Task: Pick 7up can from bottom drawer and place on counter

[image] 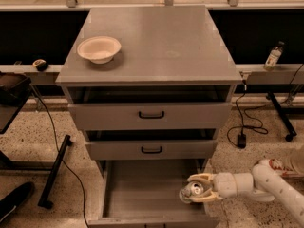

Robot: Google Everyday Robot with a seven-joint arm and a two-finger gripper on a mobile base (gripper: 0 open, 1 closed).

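gripper: the gripper [189, 190] was low at the bottom drawer's [142, 194] right front, fingers clamped on the 7up can [195, 189].
can: held in the claw at the drawer's right wall, silver top facing the camera, long axis likely near upright.
key relation: the counter [161, 37] lay well above and behind the can, with two part-open upper drawers overhanging between them.
next move: probably further up and to the right.
obstacle: a bowl [99, 49] sat on the counter's left.
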